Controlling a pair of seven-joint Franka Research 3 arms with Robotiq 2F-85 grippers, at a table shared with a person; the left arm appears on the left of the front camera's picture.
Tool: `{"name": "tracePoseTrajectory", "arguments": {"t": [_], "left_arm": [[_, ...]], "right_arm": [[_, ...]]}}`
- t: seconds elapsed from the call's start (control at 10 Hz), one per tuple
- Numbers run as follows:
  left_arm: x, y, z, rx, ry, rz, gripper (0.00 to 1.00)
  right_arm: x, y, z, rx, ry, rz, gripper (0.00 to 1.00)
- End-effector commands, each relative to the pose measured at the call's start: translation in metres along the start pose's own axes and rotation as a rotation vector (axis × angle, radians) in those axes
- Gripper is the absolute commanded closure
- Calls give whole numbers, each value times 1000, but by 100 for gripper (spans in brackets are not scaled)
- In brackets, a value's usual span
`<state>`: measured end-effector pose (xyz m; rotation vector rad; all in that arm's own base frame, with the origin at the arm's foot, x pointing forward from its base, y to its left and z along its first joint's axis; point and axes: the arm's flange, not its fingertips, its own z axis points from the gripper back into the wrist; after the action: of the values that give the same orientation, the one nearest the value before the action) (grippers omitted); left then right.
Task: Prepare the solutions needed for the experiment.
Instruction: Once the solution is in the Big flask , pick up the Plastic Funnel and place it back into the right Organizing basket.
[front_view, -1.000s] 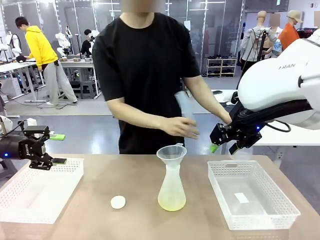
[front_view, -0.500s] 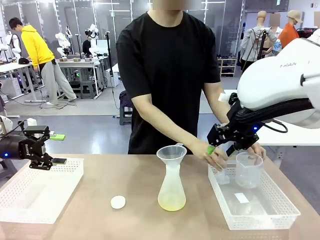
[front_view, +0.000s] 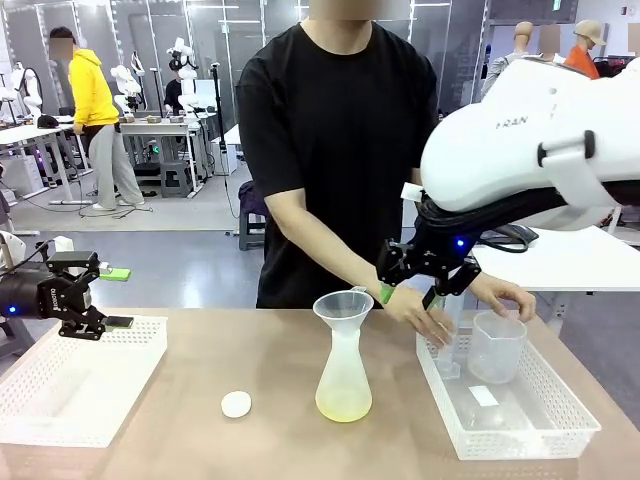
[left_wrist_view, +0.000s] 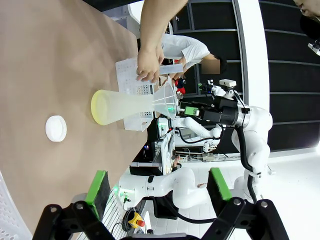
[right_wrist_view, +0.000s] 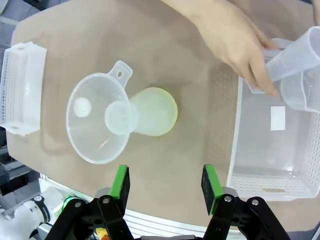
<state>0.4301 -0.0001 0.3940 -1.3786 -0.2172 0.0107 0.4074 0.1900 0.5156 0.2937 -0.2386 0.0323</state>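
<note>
A translucent flask (front_view: 343, 372) with a funnel (front_view: 342, 304) in its neck stands mid-table. The solutions (front_view: 343, 405) are a shallow pale yellow layer at its bottom, also seen from above (right_wrist_view: 159, 114). My right gripper (front_view: 411, 293) hangs open above the table between the flask and the right basket (front_view: 520, 432), with nothing between its green pads (right_wrist_view: 120, 181). My left gripper (front_view: 117, 298) is open and unladen over the far edge of the left basket (front_view: 70, 395). In the left wrist view the flask (left_wrist_view: 125, 106) lies far ahead of my left gripper (left_wrist_view: 158, 185).
The person's hands (front_view: 425, 318) hold a clear cylinder (front_view: 447, 345) and a beaker (front_view: 497, 347) in the right basket. A white stopper disc (front_view: 236, 404) lies left of the flask. Bare table stretches between the baskets in front.
My right arm has swung left, toward the flask. The person has brought a beaker and a cylinder down into the right basket. My left arm has not moved.
</note>
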Motion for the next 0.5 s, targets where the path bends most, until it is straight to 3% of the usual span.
{"name": "tracePoseTrajectory", "arguments": {"t": [0.0,0.4], "left_arm": [[2,-2,-1,-31,-12,-18,0],[2,-2,-1,-31,-12,-18,0]], "right_arm": [[8,20,-9,-28,37,-51,27],[11,38,-22,-30,46,-42,27]]}}
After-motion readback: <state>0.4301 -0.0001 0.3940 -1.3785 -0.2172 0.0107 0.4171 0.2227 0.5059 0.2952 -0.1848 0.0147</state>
